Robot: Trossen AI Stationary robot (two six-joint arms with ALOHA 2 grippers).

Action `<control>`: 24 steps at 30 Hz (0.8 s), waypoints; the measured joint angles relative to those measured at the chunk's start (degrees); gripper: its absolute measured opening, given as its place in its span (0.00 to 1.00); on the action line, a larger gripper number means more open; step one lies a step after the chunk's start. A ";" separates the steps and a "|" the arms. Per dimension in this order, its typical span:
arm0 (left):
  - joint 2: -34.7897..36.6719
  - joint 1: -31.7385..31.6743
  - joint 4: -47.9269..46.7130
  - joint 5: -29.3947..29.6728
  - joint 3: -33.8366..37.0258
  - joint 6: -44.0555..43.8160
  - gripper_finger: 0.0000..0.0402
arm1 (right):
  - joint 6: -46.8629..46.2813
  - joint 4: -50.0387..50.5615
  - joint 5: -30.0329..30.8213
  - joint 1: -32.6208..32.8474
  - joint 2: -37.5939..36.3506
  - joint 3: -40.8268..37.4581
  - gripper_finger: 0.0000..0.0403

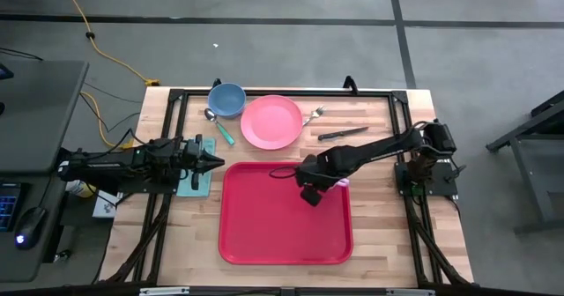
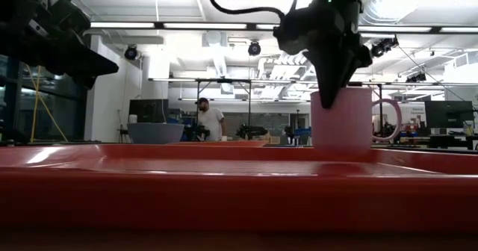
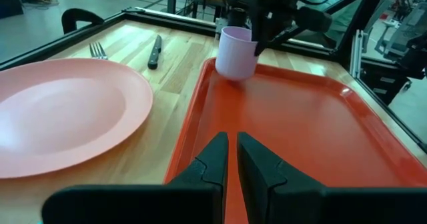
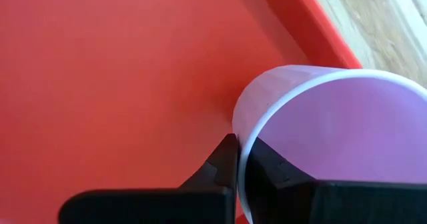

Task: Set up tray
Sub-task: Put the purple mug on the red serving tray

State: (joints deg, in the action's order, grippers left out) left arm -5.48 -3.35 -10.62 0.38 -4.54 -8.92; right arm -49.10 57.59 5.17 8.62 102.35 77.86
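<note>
The right hand (image 1: 310, 190) is pinching shut on the rim of a pale lilac plastic cup (image 1: 339, 183), standing it in the upper right of the large red plastic tray (image 1: 282, 234) at centre frame; the left hand (image 1: 214, 162), nearly closed and empty, is waiting left.

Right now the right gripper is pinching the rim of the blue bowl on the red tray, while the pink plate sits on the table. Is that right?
Not quite. The right gripper pinches the rim of a lilac cup, not the blue bowl, which sits on the table; the left wrist view shows it. The cup is on the red tray, and the pink plate sits on the table.
</note>
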 joint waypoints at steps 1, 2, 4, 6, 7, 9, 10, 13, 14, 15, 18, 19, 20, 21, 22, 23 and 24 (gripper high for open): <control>0.01 0.01 -0.02 -0.05 0.00 0.14 0.16 | -0.30 0.06 0.27 -0.04 0.00 0.00 0.00; -0.01 -0.01 -0.05 -0.22 0.00 0.36 0.16 | -0.53 0.13 0.33 -0.04 0.00 0.00 0.00; -0.02 0.01 -0.16 -1.23 -0.02 1.00 0.16 | -1.37 0.92 0.35 -0.07 0.00 0.00 0.00; -0.02 0.01 -0.17 -1.75 -0.02 1.15 0.16 | -1.92 2.32 0.29 -0.07 0.00 0.00 0.00; -0.01 0.00 -0.15 -2.10 -0.02 1.16 0.16 | -1.95 2.85 0.29 -0.10 0.00 0.00 0.00; -0.02 0.01 -0.14 -2.49 -0.02 1.18 0.16 | -2.03 3.06 0.28 -0.32 0.00 0.00 0.00; -0.02 -0.01 -0.12 -2.53 -0.02 1.18 0.16 | -2.15 3.01 0.21 -0.44 0.00 0.00 0.00; 0.00 0.00 -0.12 -2.53 -0.02 1.18 0.16 | -2.16 2.83 -0.27 -0.79 0.02 0.00 0.00; -0.02 0.01 -0.12 -2.53 -0.02 1.18 0.16 | -2.16 2.85 -0.39 -0.89 0.02 0.00 0.00; 0.00 0.01 -0.12 -2.53 -0.02 1.18 0.16 | -2.15 2.83 -0.29 -0.93 0.02 0.00 0.00; 0.00 0.00 -0.12 -2.53 -0.02 1.18 0.16 | -2.11 3.00 -0.06 -0.99 0.02 0.00 0.00; -0.01 0.00 -0.12 -2.53 -0.02 1.18 0.16 | -2.07 3.06 -0.08 -1.11 0.02 0.00 0.00; -0.02 0.00 -0.12 -2.52 -0.02 1.18 0.16 | -2.05 3.07 -0.09 -1.21 0.02 0.00 0.00; -0.01 -0.01 -0.12 -2.52 -0.02 1.18 0.16 | -1.98 3.03 -0.06 -1.32 0.02 0.00 0.00; -0.02 0.01 -0.12 -2.51 -0.02 1.18 0.16 | -1.92 3.03 -0.01 -1.47 0.02 0.00 0.00; 0.01 0.01 -0.12 -2.53 -0.02 1.18 0.16 | -1.92 3.17 0.15 -1.55 0.02 0.00 0.00; 0.00 0.00 -0.12 -2.52 -0.02 1.18 0.16 | -1.92 3.44 0.28 -1.73 0.02 0.00 0.00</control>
State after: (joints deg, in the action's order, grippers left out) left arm -5.49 -3.34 -10.74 -2.14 -4.56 -7.75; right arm -51.03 61.03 5.45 6.89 102.37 77.87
